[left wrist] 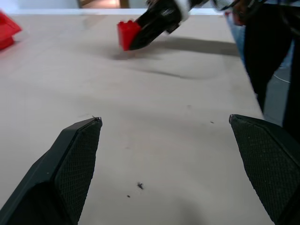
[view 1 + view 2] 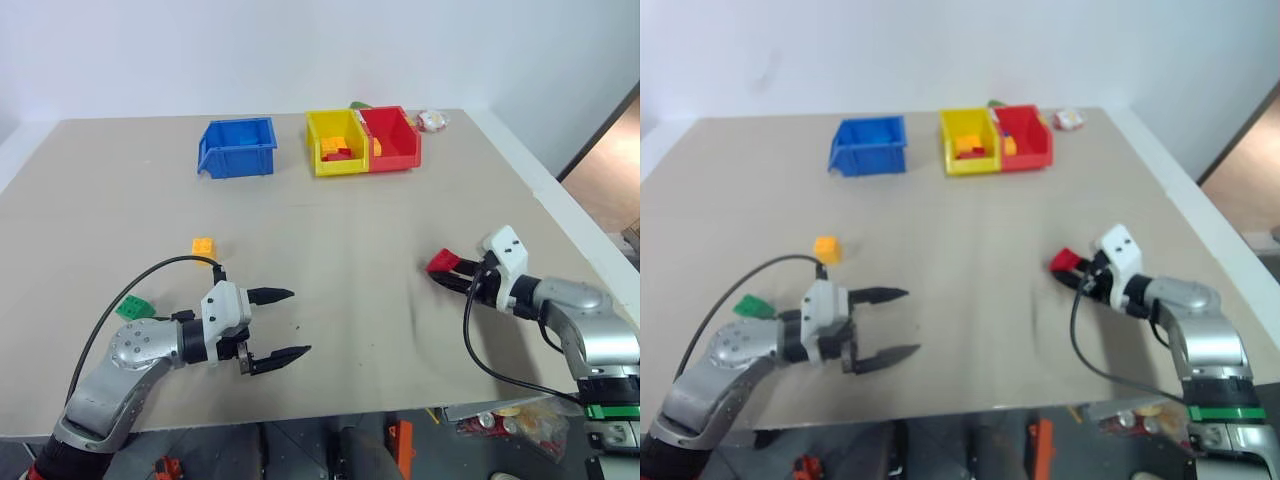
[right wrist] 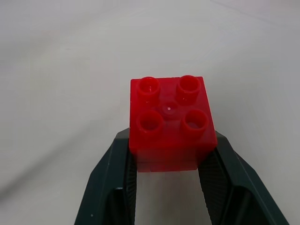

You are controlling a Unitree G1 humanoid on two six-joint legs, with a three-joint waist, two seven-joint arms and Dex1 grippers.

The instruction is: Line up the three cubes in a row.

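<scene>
With the right gripper (image 2: 443,268) clamped on the red cube (image 3: 171,119) — left gripper's (image 2: 281,325) fingers apart — carry it level toward the yellow-orange cube (image 2: 203,246) and green cube (image 2: 133,307), keeping the squeeze firm.

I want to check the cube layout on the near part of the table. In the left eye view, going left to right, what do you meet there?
green cube → yellow-orange cube → left gripper, open → red cube, clamped in the right gripper.
</scene>
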